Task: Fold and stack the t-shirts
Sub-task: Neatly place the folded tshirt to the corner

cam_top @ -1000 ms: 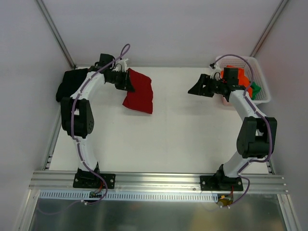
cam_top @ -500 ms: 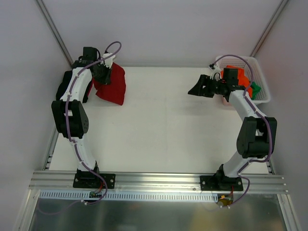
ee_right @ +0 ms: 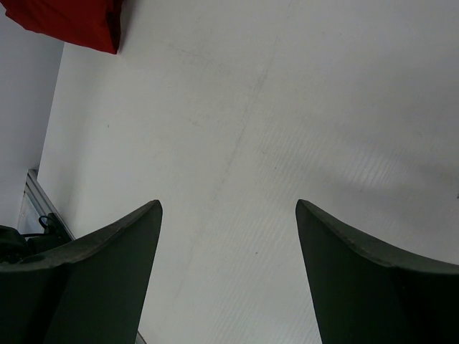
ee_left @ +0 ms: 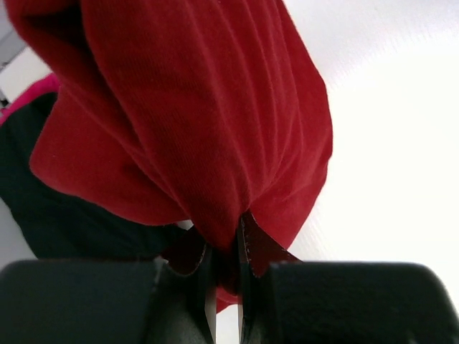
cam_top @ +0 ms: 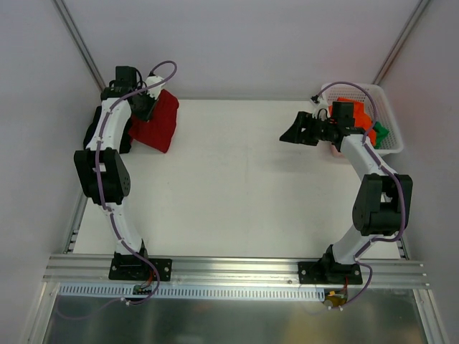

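Note:
My left gripper (cam_top: 145,104) is shut on the folded dark red t-shirt (cam_top: 155,122) and holds it at the table's far left corner; in the left wrist view the shirt (ee_left: 193,122) hangs from the closed jaws. A black t-shirt (cam_top: 98,129) lies just left of it, also seen under the red one in the left wrist view (ee_left: 64,215). My right gripper (cam_top: 292,132) is open and empty above the table, left of the white basket (cam_top: 388,115), which holds orange (cam_top: 351,111), red and green (cam_top: 379,132) shirts.
The basket stands at the far right corner. Grey walls and slanted metal posts bound the table at the back. The right wrist view shows bare white table (ee_right: 237,129) with the red shirt's edge (ee_right: 72,21) far off.
My left gripper has carried the dark red shirt leftward from the table's back-left area to the far left corner, beside the black shirt. The right arm has not moved.

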